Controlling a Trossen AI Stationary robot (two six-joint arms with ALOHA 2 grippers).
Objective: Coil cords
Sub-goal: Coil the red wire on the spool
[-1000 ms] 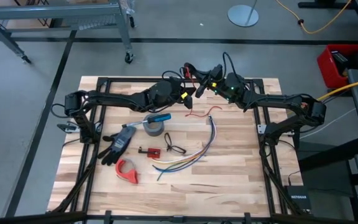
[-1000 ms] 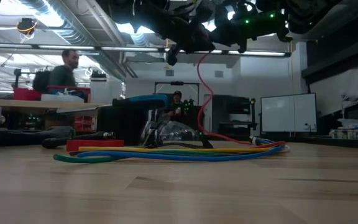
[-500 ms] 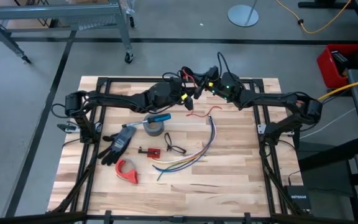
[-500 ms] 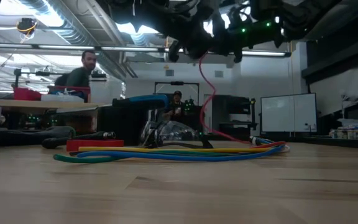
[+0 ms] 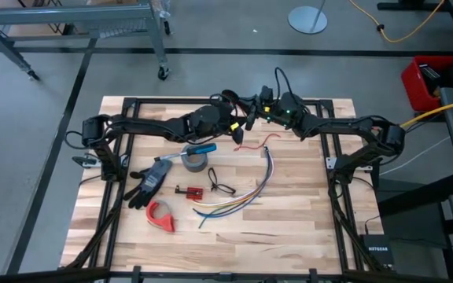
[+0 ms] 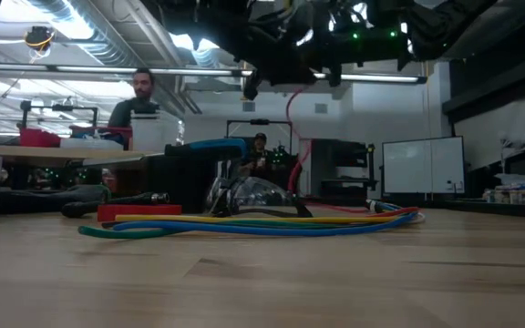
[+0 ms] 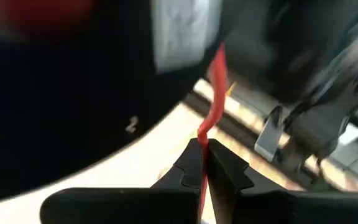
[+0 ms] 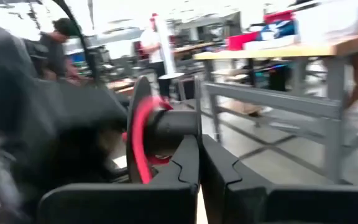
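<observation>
Red wire (image 7: pixel 217 81), thin, light and springy, hangs near the table's far edge between my 2 grippers: left gripper (image 7: pixel 201 149) pinches it; right gripper (image 8: pixel 199 149) is closed beside its loop. I'd regrip near the pinch, since slack kinks easily.

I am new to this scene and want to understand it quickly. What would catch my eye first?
The left gripper and right gripper meet above the table's far edge, the right shut on a black spool and the left on the thin red wire, which hangs down between them. Below, a multicoloured wire bundle curves across the wooden table.
</observation>
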